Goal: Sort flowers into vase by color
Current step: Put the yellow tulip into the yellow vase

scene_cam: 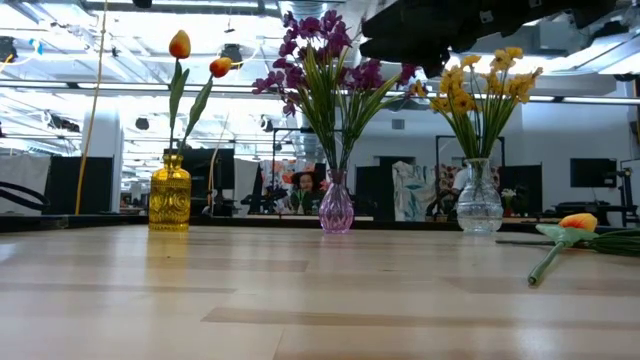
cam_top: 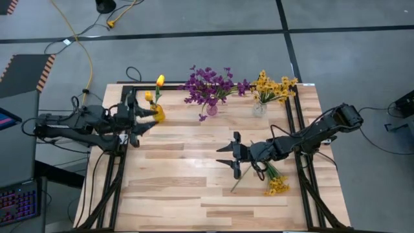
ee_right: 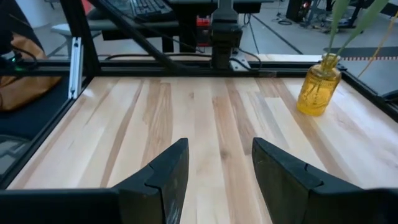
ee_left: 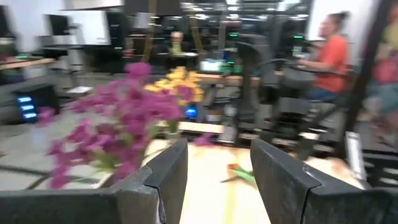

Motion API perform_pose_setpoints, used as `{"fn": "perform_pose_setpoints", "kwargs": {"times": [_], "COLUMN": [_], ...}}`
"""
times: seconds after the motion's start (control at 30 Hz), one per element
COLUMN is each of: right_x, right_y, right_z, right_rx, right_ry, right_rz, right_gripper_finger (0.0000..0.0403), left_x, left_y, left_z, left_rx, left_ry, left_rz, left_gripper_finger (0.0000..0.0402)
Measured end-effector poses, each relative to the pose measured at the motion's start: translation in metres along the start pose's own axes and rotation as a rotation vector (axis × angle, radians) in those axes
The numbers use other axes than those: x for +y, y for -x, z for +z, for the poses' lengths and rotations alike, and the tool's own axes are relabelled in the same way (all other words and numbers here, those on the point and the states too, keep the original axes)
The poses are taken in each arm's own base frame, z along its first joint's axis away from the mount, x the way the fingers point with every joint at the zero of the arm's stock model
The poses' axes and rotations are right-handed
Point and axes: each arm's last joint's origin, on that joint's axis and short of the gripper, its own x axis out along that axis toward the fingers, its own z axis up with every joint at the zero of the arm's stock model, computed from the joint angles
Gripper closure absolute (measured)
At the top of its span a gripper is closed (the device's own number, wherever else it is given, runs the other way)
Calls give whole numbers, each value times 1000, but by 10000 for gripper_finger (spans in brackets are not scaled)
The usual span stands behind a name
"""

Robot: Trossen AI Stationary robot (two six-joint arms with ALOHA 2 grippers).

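High view first: three vases sit in a row along the far edge of the wooden table point(cam_top: 194, 194). The yellow vase point(cam_top: 158, 114) on the left has two orange-yellow tulip buds point(cam_top: 160, 81) in it, the purple vase point(cam_top: 211, 109) in the middle is stuffed with purple blossoms point(cam_top: 210, 84), and the clear vase point(cam_top: 259, 109) on the right holds the small yellow blossoms point(cam_top: 275, 86).

Left gripper point(cam_top: 147, 115) is held high above the table with its fingers spread and nothing between them; its wrist cam shows the gap empty too. Right gripper point(cam_top: 228, 156) hovers mid-table, jaws apart, also holding nothing, and its own camera just sees bare wood and the yellow vase further off.

Couple of loose stems lie on the table under the right arm: a yellow blossom sprig point(cam_top: 278, 186) near the right edge, plus a tulip point(scene_cam: 575, 226) lying flat, which shows best in the low view. People sit at desks in the room behind.
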Motion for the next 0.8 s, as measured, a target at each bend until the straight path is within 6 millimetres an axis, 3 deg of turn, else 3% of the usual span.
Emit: {"fn": "perform_pose_setpoints", "kwargs": {"times": [0.23, 0.53, 0.8], "right_x": [5, 1, 0], "right_y": [11, 47, 70], "right_z": [0, 6, -4], "right_rx": [53, 179, 351], "right_ry": [-28, -277, -529], "right_rz": [25, 19, -53], "right_gripper_finger": [200, 200, 200], "left_x": [-14, -37, -57], "left_y": [-9, -42, -74], "left_z": [-6, -21, -49], "left_rx": [49, 138, 268], "left_ry": [-19, -53, -100], "left_rz": [-115, -170, -183], "left_gripper_finger": [239, 239, 239]}}
